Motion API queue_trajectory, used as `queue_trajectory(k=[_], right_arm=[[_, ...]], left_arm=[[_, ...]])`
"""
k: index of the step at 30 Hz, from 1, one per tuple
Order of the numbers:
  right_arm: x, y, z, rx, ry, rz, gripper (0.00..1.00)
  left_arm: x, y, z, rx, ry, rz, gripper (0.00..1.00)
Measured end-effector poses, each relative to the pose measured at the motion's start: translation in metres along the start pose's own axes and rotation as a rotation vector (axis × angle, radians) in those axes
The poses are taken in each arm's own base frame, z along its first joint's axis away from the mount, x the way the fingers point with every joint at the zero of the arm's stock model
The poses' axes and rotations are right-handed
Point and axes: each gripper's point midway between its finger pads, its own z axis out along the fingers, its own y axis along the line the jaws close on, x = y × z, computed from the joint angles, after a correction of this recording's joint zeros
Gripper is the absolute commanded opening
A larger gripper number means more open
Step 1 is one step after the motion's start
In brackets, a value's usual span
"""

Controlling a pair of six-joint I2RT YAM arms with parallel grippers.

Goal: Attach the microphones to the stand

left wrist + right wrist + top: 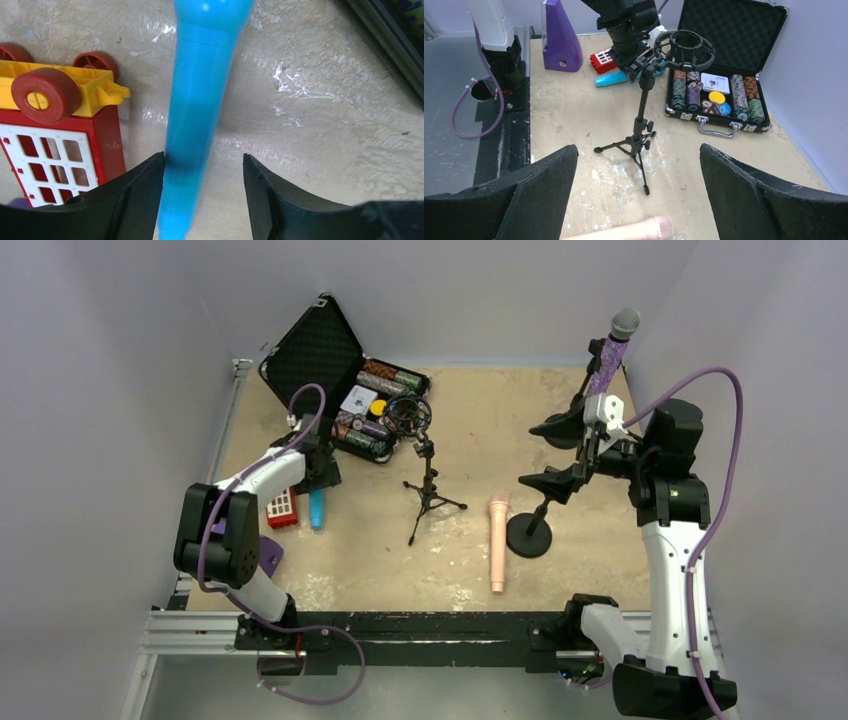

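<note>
A worn beige table (480, 410) carries two white-and-black robot arms bolted to its near edge. At the far left an open black case (315, 350) leans its foam-lined lid back; its tray holds rows of poker chips (739, 92), a yellow disc (716, 97) and a white printed box (715, 82) whose lettering is too small to read.

On the right a black round-based stand (528, 536) rises with a clip; the glittery purple microphone (610, 355), grey mesh head up, sits in it at the far edge. At mid-table a tripod stand (430, 490) bears a ring-shaped shock mount (684, 50).

The pale pink microphone (497, 540) lies flat on the table between the tripod stand and the round base. The blue microphone (197, 100) lies flat at the left, just beside a red and yellow toy vehicle (60, 140), with a purple wedge-shaped object (558, 40) nearer the left arm's base.

The left gripper (204, 160) straddles the blue microphone's handle, jaws partly apart: one finger touches it, the other stands clear. The right gripper (638, 147) hangs by the round-based stand, jaws spread wide and holding nothing.
</note>
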Motion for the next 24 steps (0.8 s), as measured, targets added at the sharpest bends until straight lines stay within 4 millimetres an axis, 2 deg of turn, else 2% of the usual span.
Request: queue_trajectory(k=[4,6,17,22,24], right_arm=[[-0.001,0.001,0.000,0.000,-0.001,-0.003,0.95],[-0.001,0.002,0.000,0.001,-0.001,-0.007,0.95],[-0.004,0.005,-0.001,0.002,-0.004,-0.018,0.95],[-0.005,0.006,-0.002,0.002,-0.005,-0.025,0.95],[-0.005,0.006,-0.002,0.002,-0.005,-0.026,0.95]], left_arm=[[0.006,0.001,0.000,-0.006,0.025,-0.025,0.45],[0.009,-0.002,-0.001,0.003,0.038,-0.040,0.41],[0.026,-0.019,-0.007,0.102,0.118,-0.066,0.42],[0.050,-0.035,-0.019,0.153,0.143,-0.021,0.42],[0.066,-0.044,-0.028,0.180,0.155,0.005,0.42]])
